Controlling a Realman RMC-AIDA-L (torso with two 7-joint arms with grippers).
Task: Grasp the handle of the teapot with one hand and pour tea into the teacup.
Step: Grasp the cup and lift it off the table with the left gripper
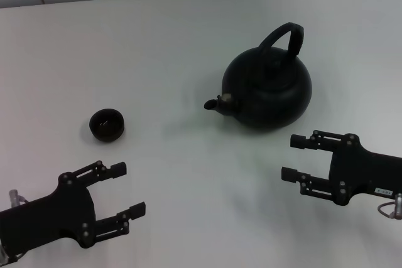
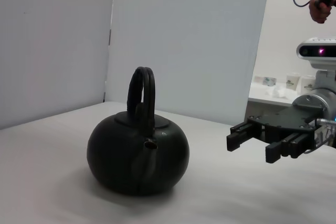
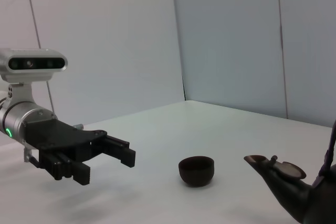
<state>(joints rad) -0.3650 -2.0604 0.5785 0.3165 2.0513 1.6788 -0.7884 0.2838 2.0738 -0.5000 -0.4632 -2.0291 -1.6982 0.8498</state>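
**Both Grippers Open, Teapot Untouched**

The left gripper point(image 1: 130, 188) sat at the lower left of the head view with its two fingers spread apart and nothing between them. It showed again at the left of the right wrist view point(image 3: 107, 162), wide open there too. The right gripper point(image 1: 293, 157) was at the lower right of the head view. Its fingers were also spread, and they held nothing. In the left wrist view it hung at the right of the frame point(image 2: 251, 146), apart from the pot.

The teacup point(image 1: 107, 123) stood on the white table point(image 1: 176, 42) at the left of the middle, just above the left gripper, and it was not touched. The teapot point(image 1: 267, 92) sat upright in the upper right part of the head view, above the right gripper and clear of it. Its short spout point(image 1: 217, 103) pointed left, toward the teacup. The handle point(image 1: 286, 37) rose in a tall black loop over the top of the pot, and no finger was on it.
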